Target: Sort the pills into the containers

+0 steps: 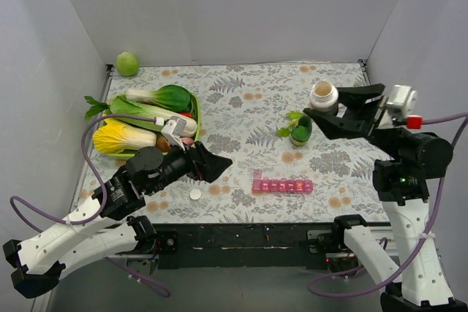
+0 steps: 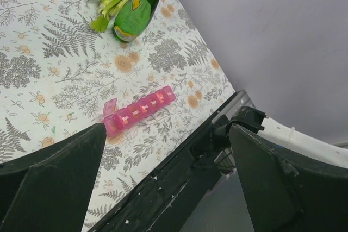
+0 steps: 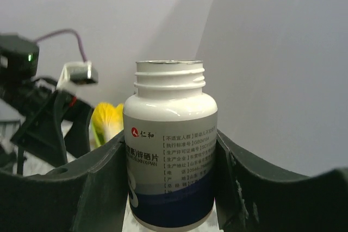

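The pink pill organizer (image 1: 282, 185) lies near the table's front edge; in the left wrist view (image 2: 138, 109) one end lid stands open. My right gripper (image 1: 327, 117) is shut on an uncapped white pill bottle (image 1: 323, 95) and holds it upright above the table's right side; the bottle (image 3: 169, 145) fills the right wrist view between my fingers (image 3: 95, 188). My left gripper (image 1: 219, 164) is open and empty, left of the organizer. A small white round thing (image 1: 196, 193), maybe the cap or a pill, lies on the cloth below it.
A green oval tray (image 1: 191, 104) of vegetables stands at the left. A small green bottle with celery (image 1: 299, 131) lies under the right gripper, also in the left wrist view (image 2: 136, 10). A green ball (image 1: 127, 63) sits in the back left corner. Grey walls enclose the table.
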Motion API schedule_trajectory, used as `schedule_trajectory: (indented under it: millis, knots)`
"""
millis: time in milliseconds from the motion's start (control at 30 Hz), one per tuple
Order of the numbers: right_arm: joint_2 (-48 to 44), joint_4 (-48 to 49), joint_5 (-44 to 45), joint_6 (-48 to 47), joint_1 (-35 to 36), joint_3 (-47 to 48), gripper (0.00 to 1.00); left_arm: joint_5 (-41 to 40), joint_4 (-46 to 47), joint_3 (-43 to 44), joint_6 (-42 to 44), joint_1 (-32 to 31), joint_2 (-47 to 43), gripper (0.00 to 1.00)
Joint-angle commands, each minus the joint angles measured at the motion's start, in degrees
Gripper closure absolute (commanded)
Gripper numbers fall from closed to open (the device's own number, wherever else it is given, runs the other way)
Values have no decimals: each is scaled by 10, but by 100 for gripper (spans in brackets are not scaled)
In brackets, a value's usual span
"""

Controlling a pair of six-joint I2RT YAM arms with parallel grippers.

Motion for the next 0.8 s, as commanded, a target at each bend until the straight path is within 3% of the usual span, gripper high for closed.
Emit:
schedule_trajectory:
  millis: [0,33,67,133,200,300,400,500,667,767]
  knots:
    - [-8,-92,-131,-138,4,-87,99,29,4,-15,44,2,-3,2]
    - [-9,-210,-152,-196,7,-96,99,33,5,-23,63,2,-4,2]
    - [-10,-268,-159,-345,12,-103,99,32,3,-32,71,2,-7,2]
    - [-4,-465,-140,-484,31,-111,99,19,-2,-59,90,3,-9,2]
    - [13,-552,-98,-633,50,-122,99,5,-6,-75,116,2,-6,2]
    - [33,-631,-57,-731,86,-136,99,-26,-15,-84,143,2,12,2]
    - [52,-652,-6,-767,126,-165,99,-41,-5,-94,149,4,32,2]
    - [72,-634,30,-776,167,-193,99,3,43,-126,99,15,71,2]
    - [108,-592,75,-758,211,-223,99,40,123,-203,4,20,142,19]
    - [128,-589,105,-746,231,-229,99,24,118,-215,-17,21,142,22]
